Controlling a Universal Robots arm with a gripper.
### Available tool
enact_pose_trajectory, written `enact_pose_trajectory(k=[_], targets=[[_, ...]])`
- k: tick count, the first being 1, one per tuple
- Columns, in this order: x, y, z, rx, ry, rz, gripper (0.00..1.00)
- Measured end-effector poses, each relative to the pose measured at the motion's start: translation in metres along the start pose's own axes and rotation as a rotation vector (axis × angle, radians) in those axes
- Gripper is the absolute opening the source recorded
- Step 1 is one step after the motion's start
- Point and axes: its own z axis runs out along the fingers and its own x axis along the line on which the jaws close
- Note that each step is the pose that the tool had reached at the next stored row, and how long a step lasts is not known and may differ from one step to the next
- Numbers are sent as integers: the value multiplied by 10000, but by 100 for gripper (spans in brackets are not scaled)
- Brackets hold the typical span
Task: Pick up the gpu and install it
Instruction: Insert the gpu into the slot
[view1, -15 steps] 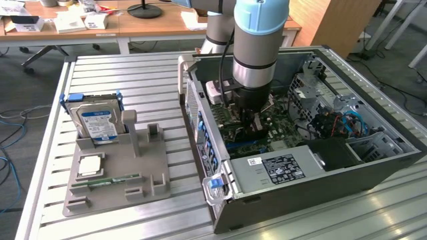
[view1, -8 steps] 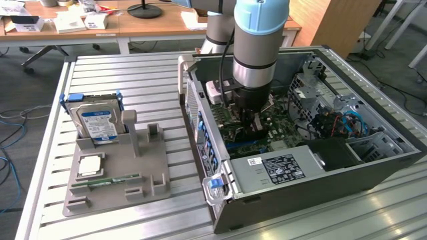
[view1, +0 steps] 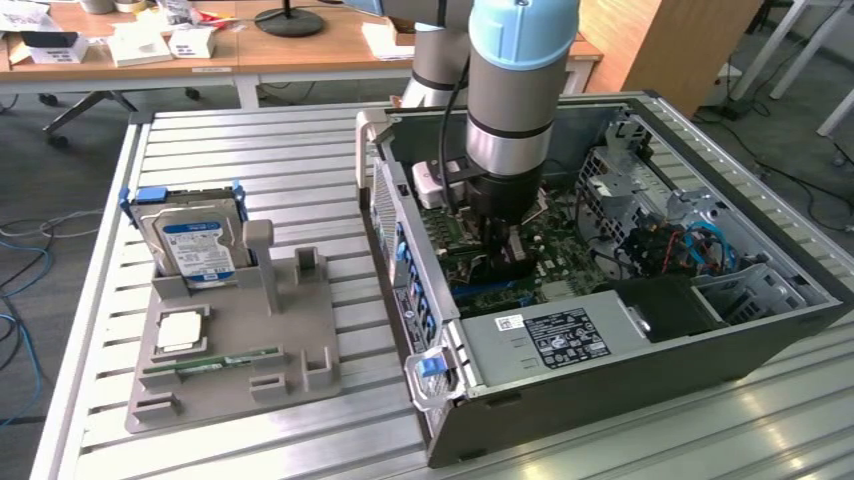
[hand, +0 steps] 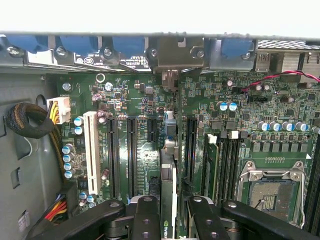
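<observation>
In the wrist view the gpu (hand: 169, 170) shows edge-on as a thin dark card with a small green logo near my fingers. It runs between the black expansion slots (hand: 131, 155) of the green motherboard (hand: 220, 90). Its silver end bracket (hand: 171, 55) is at the case's rear wall. I cannot tell whether the card is seated in a slot. My gripper (hand: 170, 212) is shut on the card, one black finger (hand: 145, 215) on each face. In the exterior view the arm reaches straight down into the open computer case (view1: 747, 330), with the gripper (view1: 505, 255) low over the motherboard.
A grey holder (view1: 287, 340) on the slatted table at the exterior view's left carries a silver hard drive (view1: 198, 245), a processor (view1: 180, 330) and a green memory stick (view1: 214, 362). Inside the case are the power supply (view1: 554, 335), drive cages (view1: 747, 285), a cable bundle (hand: 22, 122) and the empty processor socket (hand: 270, 192).
</observation>
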Motion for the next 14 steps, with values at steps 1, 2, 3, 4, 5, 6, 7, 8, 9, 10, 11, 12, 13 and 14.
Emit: enact_pose_trajectory(k=[1, 2, 3, 4, 5, 6, 7, 8, 9, 10, 11, 12, 13, 14], targets=[[0, -2, 0, 1, 0, 0, 26], [0, -3, 0, 0, 0, 0, 26], [0, -5, 1, 0, -1, 0, 26], [0, -7, 1, 1, -1, 0, 26], [0, -7, 1, 1, 0, 0, 26], [0, -7, 1, 1, 0, 1, 26], [0, -7, 1, 0, 0, 1, 26], [0, -8, 1, 1, 0, 0, 26], [0, -8, 1, 1, 0, 0, 26], [0, -8, 2, 3, 0, 0, 26], [0, -8, 5, 11, 0, -1, 26], [0, -8, 8, 17, -1, -3, 26], [0, -8, 9, 20, 0, -4, 26], [0, -7, 11, 25, -1, -2, 26]])
